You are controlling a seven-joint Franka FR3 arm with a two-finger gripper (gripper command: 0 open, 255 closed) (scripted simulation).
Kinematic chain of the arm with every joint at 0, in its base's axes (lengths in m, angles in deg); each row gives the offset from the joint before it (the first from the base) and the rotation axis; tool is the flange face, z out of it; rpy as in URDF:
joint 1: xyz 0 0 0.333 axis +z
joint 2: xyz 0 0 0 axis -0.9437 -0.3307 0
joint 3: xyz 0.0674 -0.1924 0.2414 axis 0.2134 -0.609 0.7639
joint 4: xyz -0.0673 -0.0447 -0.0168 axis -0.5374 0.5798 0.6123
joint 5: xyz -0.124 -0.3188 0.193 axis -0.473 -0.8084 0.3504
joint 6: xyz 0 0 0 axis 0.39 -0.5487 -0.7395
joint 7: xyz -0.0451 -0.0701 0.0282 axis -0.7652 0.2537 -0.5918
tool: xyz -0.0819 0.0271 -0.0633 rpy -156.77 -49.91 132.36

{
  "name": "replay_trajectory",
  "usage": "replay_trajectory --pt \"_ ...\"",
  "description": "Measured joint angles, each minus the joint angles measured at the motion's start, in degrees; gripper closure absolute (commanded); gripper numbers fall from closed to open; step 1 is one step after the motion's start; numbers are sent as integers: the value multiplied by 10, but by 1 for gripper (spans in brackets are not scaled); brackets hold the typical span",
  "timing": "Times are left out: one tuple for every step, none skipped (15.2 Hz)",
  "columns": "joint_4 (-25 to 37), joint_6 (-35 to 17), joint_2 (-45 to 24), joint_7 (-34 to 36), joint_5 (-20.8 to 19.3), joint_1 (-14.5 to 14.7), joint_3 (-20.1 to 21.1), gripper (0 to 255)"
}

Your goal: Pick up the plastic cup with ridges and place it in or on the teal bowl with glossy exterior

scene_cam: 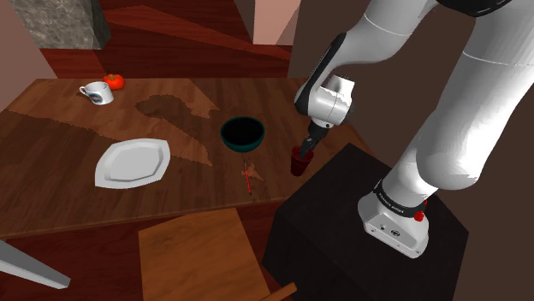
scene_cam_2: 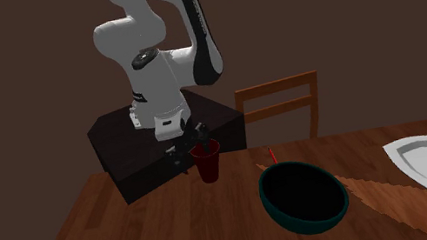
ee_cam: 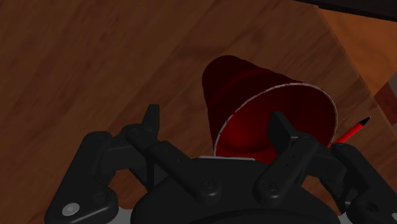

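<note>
Shoulder view: dark red cup (scene_cam: pixel 299 162) upright at table (scene_cam: pixel 68 201) edge nearest stand (scene_cam: pixel 342 227), by corner; gripper (scene_cam: pixel 308 144) at its rim; teal bowl (scene_cam: pixel 242 133) close by, further in from that edge.
Second exterior view: bowl hollow dark, nothing inside.
Wrist view: jaws spread, pinching nothing; one finger (ee_cam: pixel 151 124) outside cup wall, other over mouth; cup empty.
Judged light, thin-walled, squashable, slick; take by rim wall, squeeze gently.
</note>
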Motion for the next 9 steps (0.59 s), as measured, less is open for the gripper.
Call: replay_trajectory --pt "0 0 -1 -1 1 0 1 0" --pt "1 0 -1 -1 2 0 1 0" --pt "1 0 -1 -1 2 0 1 0" --pt "1 0 -1 -1 2 0 1 255" --pt "1 0 -1 -1 2 0 1 255" --pt "1 0 -1 -1 2 0 1 255" --pt "1 0 -1 -1 2 0 1 255" --pt "1 0 -1 -1 2 0 1 255" --pt "1 0 -1 -1 2 0 1 255"
